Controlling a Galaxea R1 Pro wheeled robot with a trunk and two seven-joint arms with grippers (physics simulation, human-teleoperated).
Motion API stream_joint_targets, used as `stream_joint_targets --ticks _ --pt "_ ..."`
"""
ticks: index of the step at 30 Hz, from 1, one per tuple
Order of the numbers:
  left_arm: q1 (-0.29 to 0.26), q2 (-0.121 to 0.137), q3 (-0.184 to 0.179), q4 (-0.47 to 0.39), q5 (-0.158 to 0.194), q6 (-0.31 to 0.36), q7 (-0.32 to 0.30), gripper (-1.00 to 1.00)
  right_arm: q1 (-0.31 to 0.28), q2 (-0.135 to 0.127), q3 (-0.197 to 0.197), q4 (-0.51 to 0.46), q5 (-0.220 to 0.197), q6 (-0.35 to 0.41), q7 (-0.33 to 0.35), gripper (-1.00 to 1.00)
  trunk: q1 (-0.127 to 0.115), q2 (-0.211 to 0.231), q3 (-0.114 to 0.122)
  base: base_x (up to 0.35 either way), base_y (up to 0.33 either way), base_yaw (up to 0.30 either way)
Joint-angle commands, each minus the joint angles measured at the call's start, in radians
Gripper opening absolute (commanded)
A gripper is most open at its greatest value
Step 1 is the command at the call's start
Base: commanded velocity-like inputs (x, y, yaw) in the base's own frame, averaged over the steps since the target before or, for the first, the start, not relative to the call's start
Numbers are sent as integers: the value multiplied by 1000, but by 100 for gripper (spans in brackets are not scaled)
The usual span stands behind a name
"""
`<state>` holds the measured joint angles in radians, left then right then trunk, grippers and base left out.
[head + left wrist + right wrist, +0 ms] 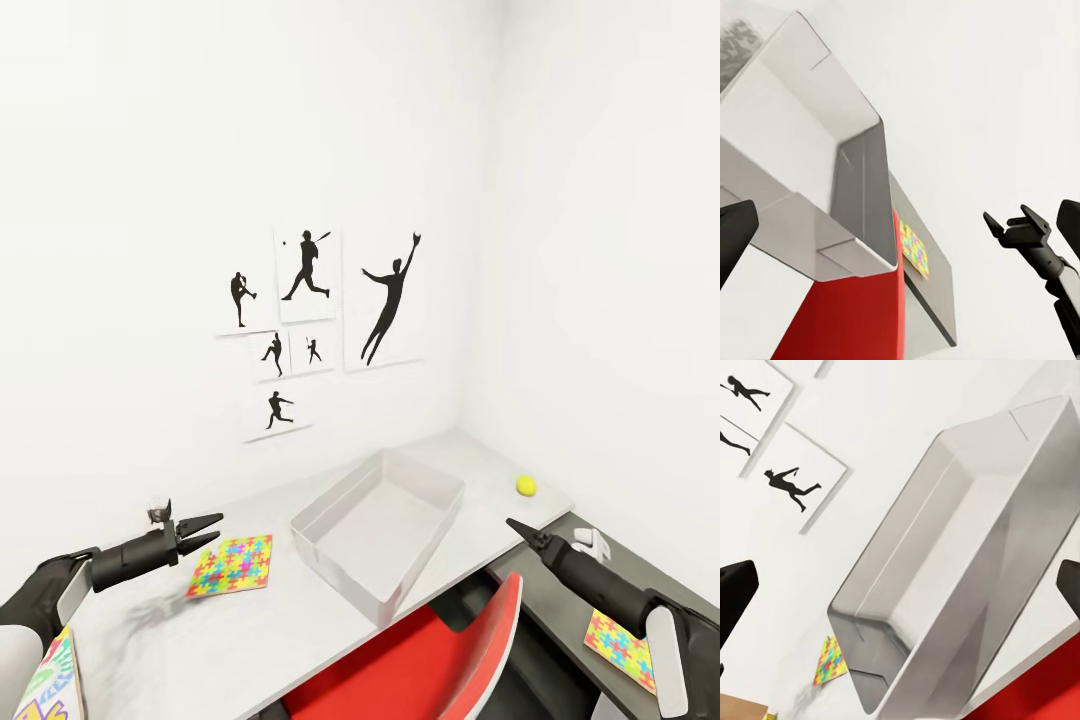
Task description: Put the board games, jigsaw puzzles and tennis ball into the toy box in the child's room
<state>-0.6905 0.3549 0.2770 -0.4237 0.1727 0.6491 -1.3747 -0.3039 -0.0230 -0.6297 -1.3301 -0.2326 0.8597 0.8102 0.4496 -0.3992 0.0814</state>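
1. Centre of the table (200, 640), between my two arms, sits the toy box (380, 530), empty as far as I can see. I judge the base is parked at an angle to it, yet either arm can drop things in.
2. Left gripper (205, 532) hovers well above the tabletop, fingers apart, nothing between them. It points toward the near jigsaw puzzle (232, 565), which lies flat just left of the box. That looks like the pick I am lined up for.
3. Right gripper (518, 528) hangs over the right end of the table. From the head view it reads as a narrow point; I cannot tell whether its fingers are together or apart. The left wrist view shows it (1009, 225) with nothing visible between the tips.
4. Tennis ball (526, 486) rests on the far right part of the table, right of the box and beyond the right gripper, apart from both. Round, likely to roll if nudged.
5. Second jigsaw puzzle (620, 648) lies on the low dark side cabinet (560, 585) at near right, partly hidden by my right arm.
6. Printed board game (50, 685) corner shows at near left, at the table edge.
7. Red chair (440, 650) back stands just near of the box, between my arms. I judge it limits low reaches.
8. Nothing is in the box yet; the task is at its start.
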Motion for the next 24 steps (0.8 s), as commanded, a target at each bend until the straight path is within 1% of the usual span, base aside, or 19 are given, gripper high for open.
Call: stream_joint_targets --ticks 1,11,18,24 --pt "0 0 1 0 0 10 -3 100 -1 0 -2 0 -1 5 4 100 0 -1 0 0 0 0" --pt "0 1 3 0 -1 10 -3 100 -1 3 -1 0 -2 4 3 100 0 -1 0 0 0 -8" --pt "0 2 4 0 -1 10 -4 100 0 4 -1 0 -1 4 4 100 0 -1 5 -21 0 -164" --pt "0 7 5 0 -1 12 -4 100 -1 4 -1 0 -1 5 4 100 0 -1 11 -151 0 -216"
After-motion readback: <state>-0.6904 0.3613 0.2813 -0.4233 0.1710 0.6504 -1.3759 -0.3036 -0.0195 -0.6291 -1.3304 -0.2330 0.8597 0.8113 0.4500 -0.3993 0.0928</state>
